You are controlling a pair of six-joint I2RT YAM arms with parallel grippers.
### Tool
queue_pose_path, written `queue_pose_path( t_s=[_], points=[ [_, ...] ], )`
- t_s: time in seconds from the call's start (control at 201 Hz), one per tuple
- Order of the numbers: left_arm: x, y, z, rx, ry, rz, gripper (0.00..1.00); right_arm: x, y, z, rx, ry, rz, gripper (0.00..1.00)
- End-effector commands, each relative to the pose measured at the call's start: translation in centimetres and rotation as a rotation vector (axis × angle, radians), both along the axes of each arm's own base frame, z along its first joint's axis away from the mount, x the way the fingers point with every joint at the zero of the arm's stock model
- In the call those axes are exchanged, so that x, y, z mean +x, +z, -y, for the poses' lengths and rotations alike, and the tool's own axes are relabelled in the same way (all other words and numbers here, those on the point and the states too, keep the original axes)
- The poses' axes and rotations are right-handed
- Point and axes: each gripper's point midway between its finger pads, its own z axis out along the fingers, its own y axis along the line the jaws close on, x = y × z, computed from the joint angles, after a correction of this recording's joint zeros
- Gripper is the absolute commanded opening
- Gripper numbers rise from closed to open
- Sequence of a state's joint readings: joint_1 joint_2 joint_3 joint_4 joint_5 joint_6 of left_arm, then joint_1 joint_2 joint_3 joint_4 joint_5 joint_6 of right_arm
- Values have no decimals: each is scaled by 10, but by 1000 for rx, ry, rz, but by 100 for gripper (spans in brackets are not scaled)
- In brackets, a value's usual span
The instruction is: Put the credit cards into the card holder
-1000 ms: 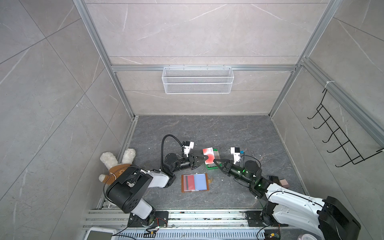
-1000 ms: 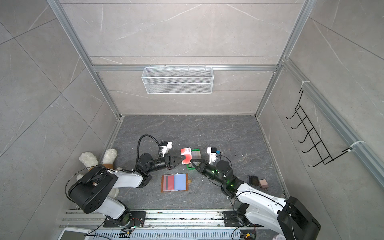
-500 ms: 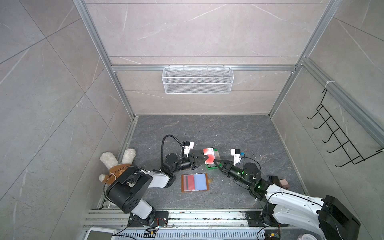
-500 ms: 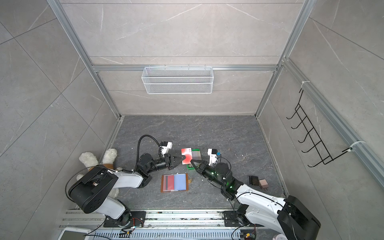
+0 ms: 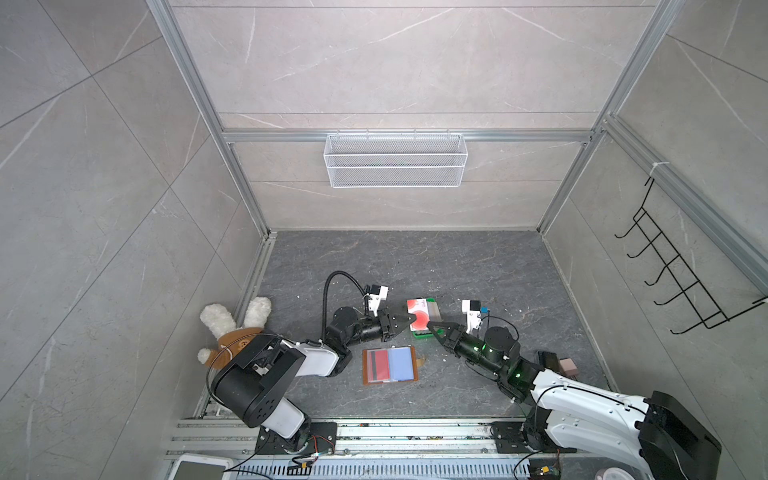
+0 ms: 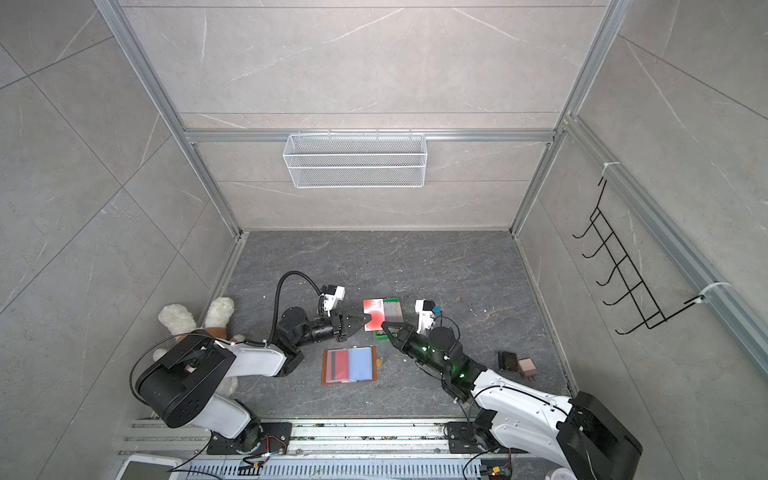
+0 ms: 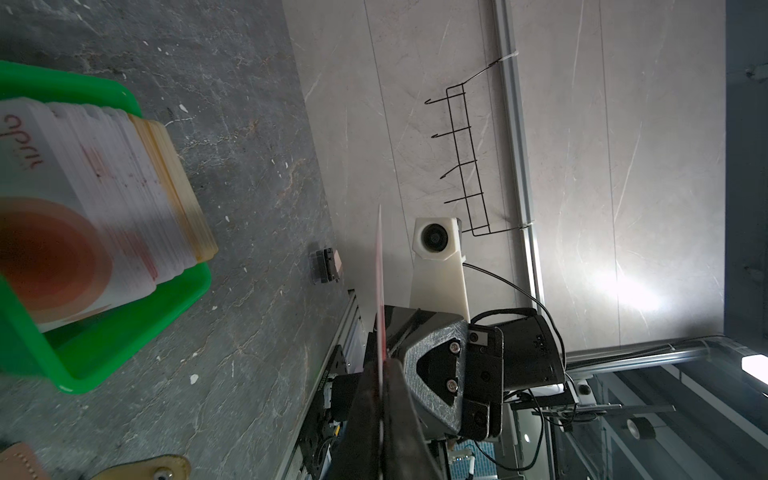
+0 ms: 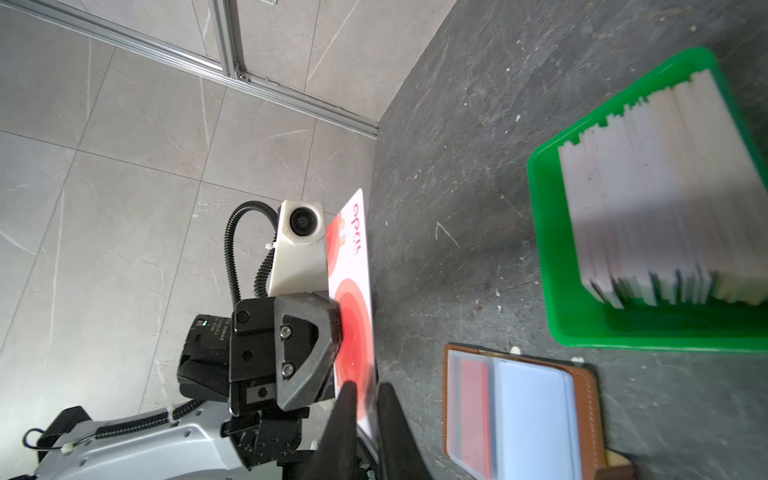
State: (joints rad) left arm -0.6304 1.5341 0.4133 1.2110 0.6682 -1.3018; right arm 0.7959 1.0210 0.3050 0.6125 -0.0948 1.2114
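Left gripper (image 5: 409, 319): was clamped on one credit card (image 8: 351, 266), held on edge.
Right gripper (image 8: 370, 395): my fingers stood slightly apart around its corner.
Card holder (image 5: 401, 363): lay open on the floor nearby.
Care: I judged my right should back straight off — no snagging — before the left tilted toward a sleeve.

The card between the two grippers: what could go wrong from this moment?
1. Only the left gripper pinches the card, near one edge. The right gripper has its jaws slightly apart around it too, so a careless pull could twist or drop it.
2. The card is held on edge while the wallet lies flat and open, so it may miss the clear sleeve.
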Motion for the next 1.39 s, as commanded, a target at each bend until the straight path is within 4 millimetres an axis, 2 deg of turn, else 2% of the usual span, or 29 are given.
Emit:
queue_pose_path(
  t_s=[0.0,0.164,0.488,0.767,1.001,1.15,1.389],
  points=[
    [1,-1,-3,46,24,51,0,-2,3,5,-68,-9,32,27],
    [-1,-14,-8,146,22,37,0,-5,1,14,-150,-21,44,36],
    [-14,-33,-25,302,2,10,0,-29,-17,22,-419,-3,47,31],
    [-38,-44,-44,354,0,-28,0,-52,-42,15,-589,78,31,28],
    [-50,-58,-60,383,29,-44,0,-62,-61,6,-670,106,9,27],
    [-53,-72,-68,410,34,-72,0,-65,-75,2,-704,97,-11,26],
    [-51,-81,-75,424,69,-89,0,-68,-89,-25,-695,164,-24,24]
  ],
)
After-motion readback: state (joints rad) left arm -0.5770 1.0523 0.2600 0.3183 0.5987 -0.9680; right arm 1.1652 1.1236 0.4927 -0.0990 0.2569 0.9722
